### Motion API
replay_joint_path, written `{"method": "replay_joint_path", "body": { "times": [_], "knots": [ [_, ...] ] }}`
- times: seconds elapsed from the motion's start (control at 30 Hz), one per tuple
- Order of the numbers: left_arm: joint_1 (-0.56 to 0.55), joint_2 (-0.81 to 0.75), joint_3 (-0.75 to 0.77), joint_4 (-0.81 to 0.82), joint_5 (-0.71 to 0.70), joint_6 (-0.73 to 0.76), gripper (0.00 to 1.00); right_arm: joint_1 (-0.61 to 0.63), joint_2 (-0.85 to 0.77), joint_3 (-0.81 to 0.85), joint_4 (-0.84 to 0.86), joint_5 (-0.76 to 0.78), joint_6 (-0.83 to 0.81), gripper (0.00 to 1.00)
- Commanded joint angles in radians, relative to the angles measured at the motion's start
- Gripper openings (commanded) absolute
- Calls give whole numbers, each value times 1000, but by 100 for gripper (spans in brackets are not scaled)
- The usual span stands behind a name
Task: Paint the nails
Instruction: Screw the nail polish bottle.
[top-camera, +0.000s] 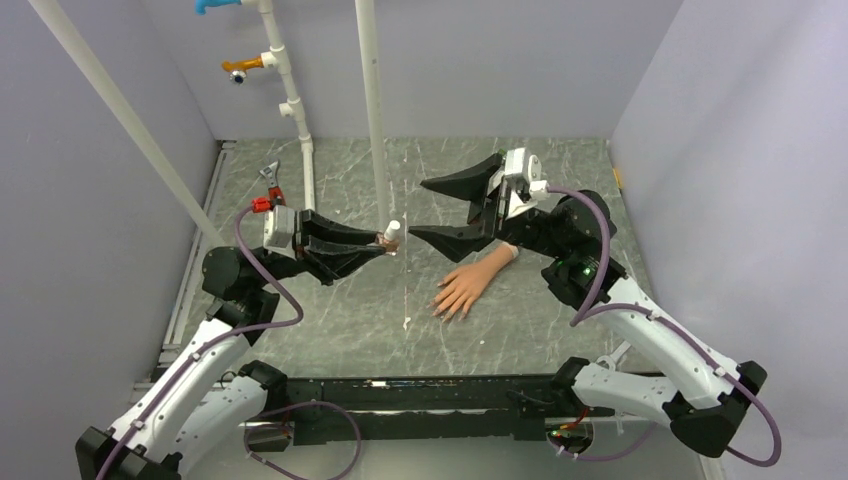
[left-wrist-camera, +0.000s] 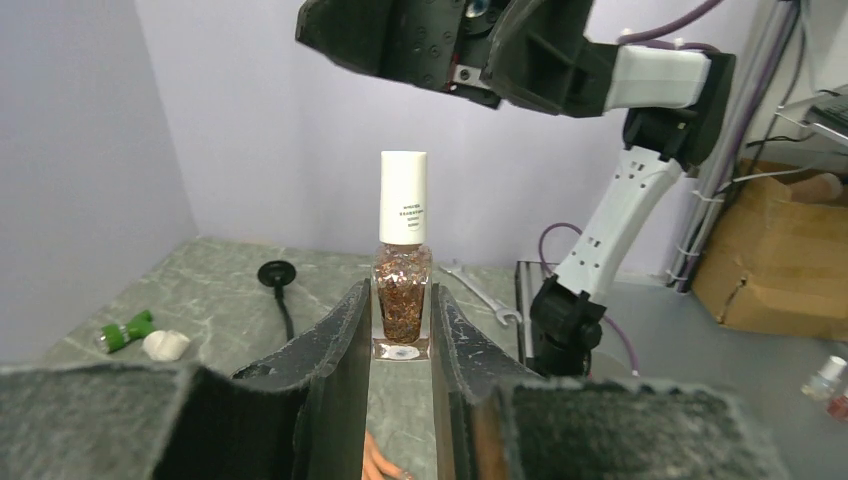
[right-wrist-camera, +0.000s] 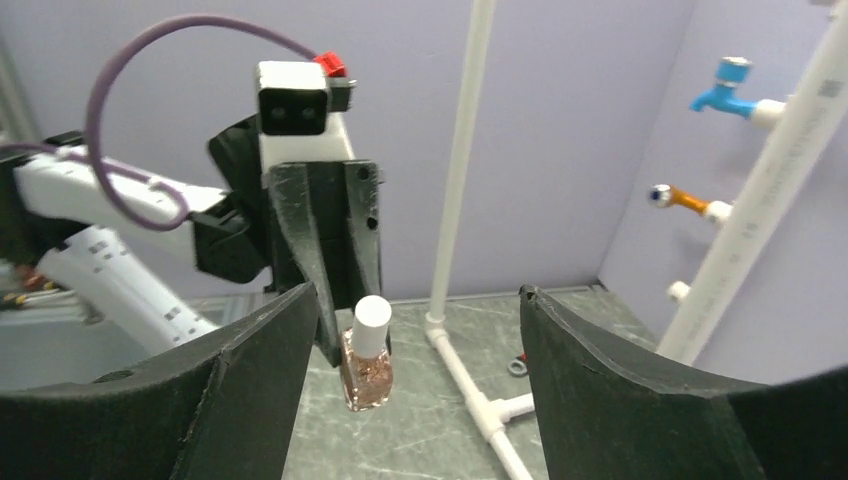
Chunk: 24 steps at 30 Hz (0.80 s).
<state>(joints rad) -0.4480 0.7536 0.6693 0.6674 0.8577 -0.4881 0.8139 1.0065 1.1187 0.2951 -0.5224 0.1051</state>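
Observation:
The peach mannequin hand (top-camera: 472, 282) lies flat on the table with its fingers spread toward the near edge. Its nails (top-camera: 443, 311) are tiny at the fingertips, and two fingers (left-wrist-camera: 378, 462) show below the left jaws. My left gripper (top-camera: 385, 243) (left-wrist-camera: 400, 300) is shut on a glitter nail polish bottle (top-camera: 391, 235) (left-wrist-camera: 402, 295) (right-wrist-camera: 367, 372), held upright above the table with its white cap (left-wrist-camera: 403, 195) on. My right gripper (top-camera: 420, 208) (right-wrist-camera: 413, 292) stands open just right of the bottle at its height, with nothing between its fingers.
White pipes (top-camera: 372, 110) rise from the table behind the bottle, with blue (top-camera: 215, 5) and orange (top-camera: 240, 68) valves at the back wall. A red-handled tool (top-camera: 270, 185) lies at the back left. A wrench (left-wrist-camera: 480, 290) and a black cable disc (left-wrist-camera: 277, 272) lie on the table.

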Motion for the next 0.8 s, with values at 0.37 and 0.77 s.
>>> {"method": "replay_joint_path", "body": {
  "times": [0.37,0.77],
  "knots": [
    [8,43,41,201,148,-124,0,-53,99,-5,245,-396,206,65],
    [7,43,41,213,155,-131,0,-51,156,-4,324,-404,271,55]
  ]
}}
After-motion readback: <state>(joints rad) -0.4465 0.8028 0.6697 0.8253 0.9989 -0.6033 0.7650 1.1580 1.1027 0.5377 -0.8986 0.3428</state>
